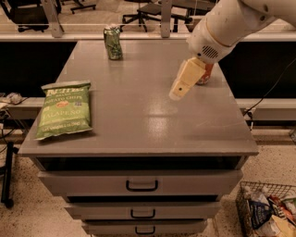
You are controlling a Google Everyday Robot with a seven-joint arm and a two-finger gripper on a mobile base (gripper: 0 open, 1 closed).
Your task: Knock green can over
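Observation:
The green can (pixel 113 42) stands upright near the far left edge of the grey cabinet top (pixel 134 115). My gripper (pixel 184 80) is a cream block on the white arm, hanging over the right middle of the top. It is well to the right of the green can and nearer the front, apart from it. The gripper partly covers a red can (pixel 205 76) behind it.
A green chip bag (pixel 64 109) lies flat at the front left. The cabinet has drawers (pixel 141 184) below. A wire basket of items (pixel 268 213) sits on the floor at lower right. Office chairs (pixel 152 9) stand behind a rail.

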